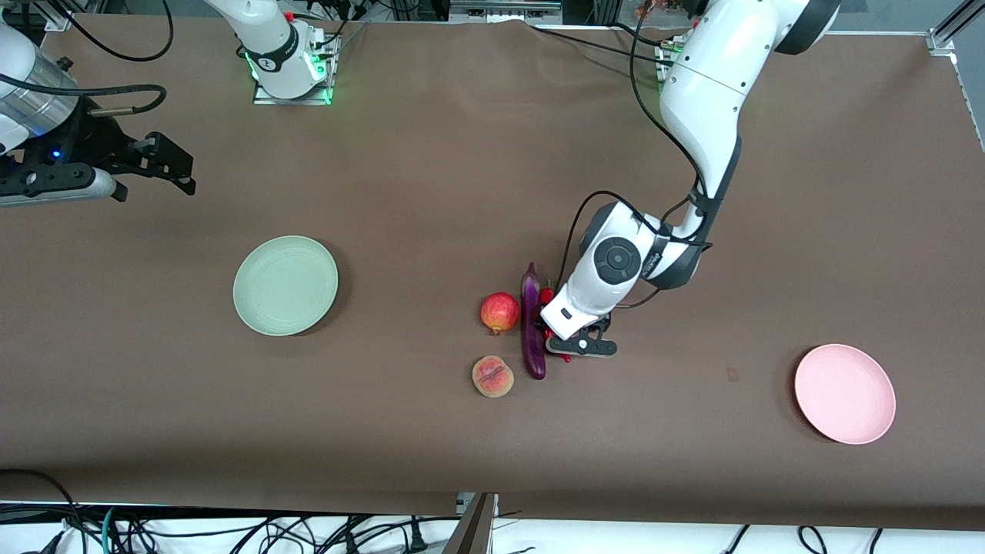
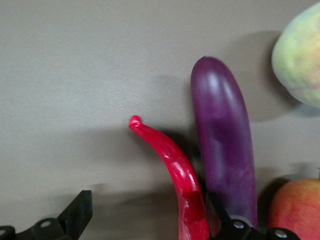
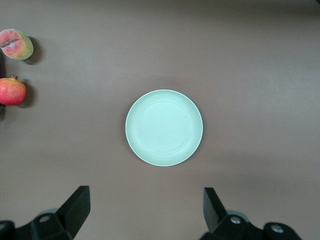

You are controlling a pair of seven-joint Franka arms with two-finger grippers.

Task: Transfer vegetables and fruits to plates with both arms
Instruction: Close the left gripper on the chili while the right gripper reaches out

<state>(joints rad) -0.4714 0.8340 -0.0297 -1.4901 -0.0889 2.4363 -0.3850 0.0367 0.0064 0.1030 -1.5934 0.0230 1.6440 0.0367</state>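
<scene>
the table [image 1: 431, 154] is carrying a green plate [image 1: 285, 285] and a pink plate [image 1: 845, 394], both bare. the left tool [image 1: 571, 344] is sitting low with jaws spread around the chili pepper [image 2: 175, 165], whose long axis is running alongside the eggplant [image 1: 532, 322], just beside it. the right tool [image 1: 165, 165] is waiting open, well apart.

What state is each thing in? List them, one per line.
Eggplant: lying on the table, not gripped.
Chili: on the table, between the open fingers of the left claw.
Pomegranate: on the table beside the eggplant.
Peach: on the table.
Green plate: empty.
Pink plate: empty.
Right claw: open, empty, above the green plate.
</scene>
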